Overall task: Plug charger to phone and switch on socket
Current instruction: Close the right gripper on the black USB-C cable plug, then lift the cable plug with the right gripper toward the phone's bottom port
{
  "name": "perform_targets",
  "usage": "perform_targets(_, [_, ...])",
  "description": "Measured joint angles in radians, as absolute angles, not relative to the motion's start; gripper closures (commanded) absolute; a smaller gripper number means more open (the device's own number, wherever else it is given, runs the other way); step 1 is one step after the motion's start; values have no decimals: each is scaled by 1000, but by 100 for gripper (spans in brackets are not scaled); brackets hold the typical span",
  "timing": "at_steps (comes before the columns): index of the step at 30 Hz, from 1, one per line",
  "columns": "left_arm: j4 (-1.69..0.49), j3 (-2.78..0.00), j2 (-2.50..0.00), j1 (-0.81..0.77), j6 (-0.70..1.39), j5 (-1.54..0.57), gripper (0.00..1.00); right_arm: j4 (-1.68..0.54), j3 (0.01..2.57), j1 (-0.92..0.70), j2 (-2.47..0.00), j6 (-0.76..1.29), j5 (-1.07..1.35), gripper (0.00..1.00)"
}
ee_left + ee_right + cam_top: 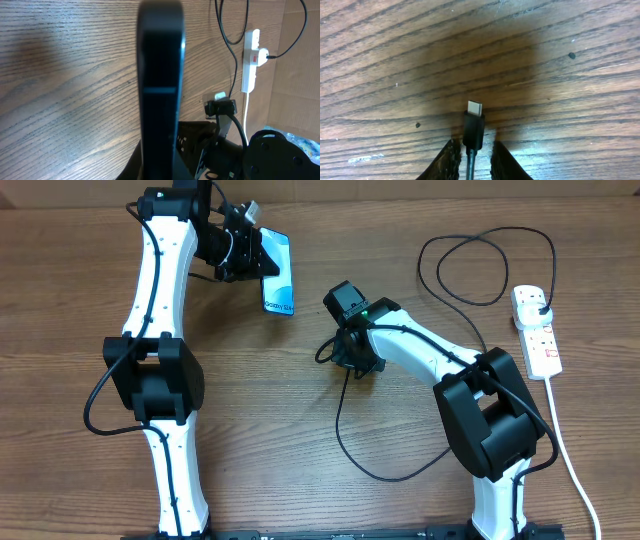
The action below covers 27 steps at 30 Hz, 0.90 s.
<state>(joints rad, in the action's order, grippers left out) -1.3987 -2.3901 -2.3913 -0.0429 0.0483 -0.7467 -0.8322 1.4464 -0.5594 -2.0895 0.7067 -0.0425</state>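
Your left arm (160, 290): stretched up the left side, elbow about midway, wrist bent to the right at the far end. Left gripper (255, 252) is clamped on the phone (279, 278). The wrist view shows the phone edge-on, standing upright between the jaws.

Your right arm (425, 352): elbow raised on the right, forearm reaching left to mid-table, wrist tipped down. Right gripper (473, 155) is set low, fingers (449, 162) narrowly apart either side of the charger (474, 125) tip. Contact isn't clear, so you can't confirm a pinch.
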Motion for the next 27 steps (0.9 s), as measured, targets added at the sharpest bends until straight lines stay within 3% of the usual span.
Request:
perform_targets(9, [-1399, -2390, -2391, -43, 48, -747, 96, -838, 1446, -559, -2088, 707, -33, 82])
perform_targets(18, [-1399, -2390, -2391, -43, 48, -747, 96, -838, 1446, -559, -2088, 706, -28, 96])
perform_targets(27, [-1399, -2390, -2391, -43, 48, -747, 96, -822, 1444, -559, -2088, 707, -19, 96])
